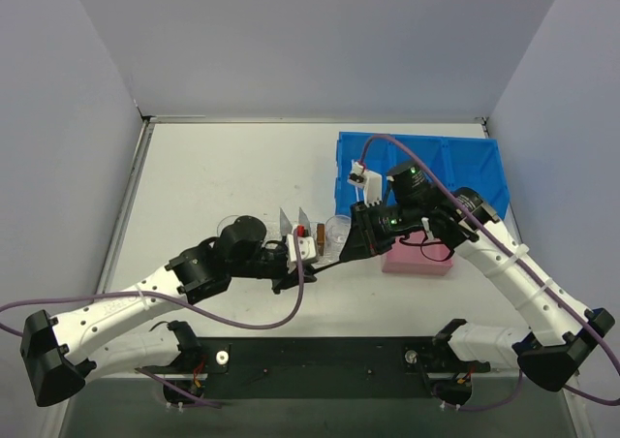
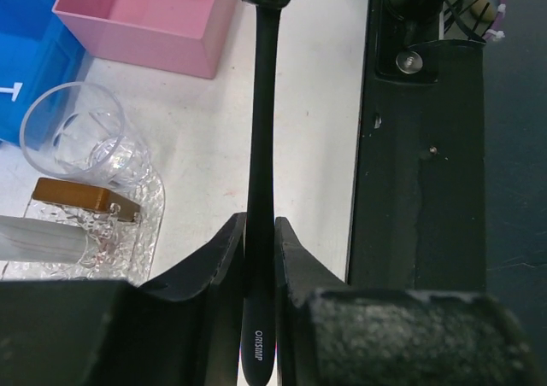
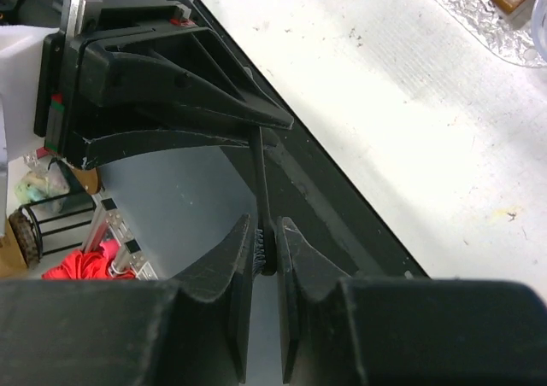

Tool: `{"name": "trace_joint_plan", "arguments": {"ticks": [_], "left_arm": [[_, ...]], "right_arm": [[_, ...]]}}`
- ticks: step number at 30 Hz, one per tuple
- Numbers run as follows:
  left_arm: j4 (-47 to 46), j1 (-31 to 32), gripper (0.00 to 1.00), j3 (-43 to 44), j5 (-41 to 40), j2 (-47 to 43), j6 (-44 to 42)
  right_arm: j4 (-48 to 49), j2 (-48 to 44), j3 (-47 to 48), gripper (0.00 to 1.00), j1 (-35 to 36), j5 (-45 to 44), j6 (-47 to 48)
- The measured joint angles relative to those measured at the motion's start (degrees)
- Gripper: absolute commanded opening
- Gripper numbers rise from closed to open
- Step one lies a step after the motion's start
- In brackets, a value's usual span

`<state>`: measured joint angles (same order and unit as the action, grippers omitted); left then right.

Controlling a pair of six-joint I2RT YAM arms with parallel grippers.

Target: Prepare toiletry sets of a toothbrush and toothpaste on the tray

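The black toothbrush [image 2: 261, 138] hangs tilted above the table, held at both ends. My left gripper [image 2: 260, 225] is shut on its handle end. My right gripper [image 3: 267, 231] is shut on the bristle head [image 3: 263, 251]. In the top view the two grippers meet near the table's middle, left gripper [image 1: 295, 261] and right gripper [image 1: 349, 248]. Just to the left of the brush in the left wrist view lies the clear textured tray [image 2: 147, 219], with a silvery toothpaste [image 2: 38, 239] tube on it.
A brown block [image 2: 81, 198] lies on the tray and a clear cup [image 2: 81, 134] stands at its end. The pink box [image 1: 418, 256] sits under my right arm, with the blue bin [image 1: 426, 162] behind it. A black base plate [image 2: 419, 190] runs along the near edge.
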<state>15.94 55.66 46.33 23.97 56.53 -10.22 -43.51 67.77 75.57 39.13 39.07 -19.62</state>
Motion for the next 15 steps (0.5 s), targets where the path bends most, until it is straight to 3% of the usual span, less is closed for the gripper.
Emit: {"name": "trace_joint_plan", "arguments": {"ticks": [2,3,6,15], "left_arm": [[0.0,0.1,0.0,0.0,-0.2,0.1,0.3],[0.0,0.1,0.0,0.0,-0.4,0.2,0.5],[-0.2,0.1,0.0,0.0,-2.5,0.5,1.5],[-1.2,0.1,0.0,-1.2,-9.1,0.3,5.7]], "right_arm": [[0.0,0.0,0.0,0.22,0.2,-0.6,-0.3],[0.0,0.0,0.0,0.35,0.2,-1.2,-0.8],[1.5,-0.6,-0.6,0.47,0.3,-3.5,-2.7],[9.8,-8.7,-6.7,0.5,2.1,-12.5,-8.5]]}}
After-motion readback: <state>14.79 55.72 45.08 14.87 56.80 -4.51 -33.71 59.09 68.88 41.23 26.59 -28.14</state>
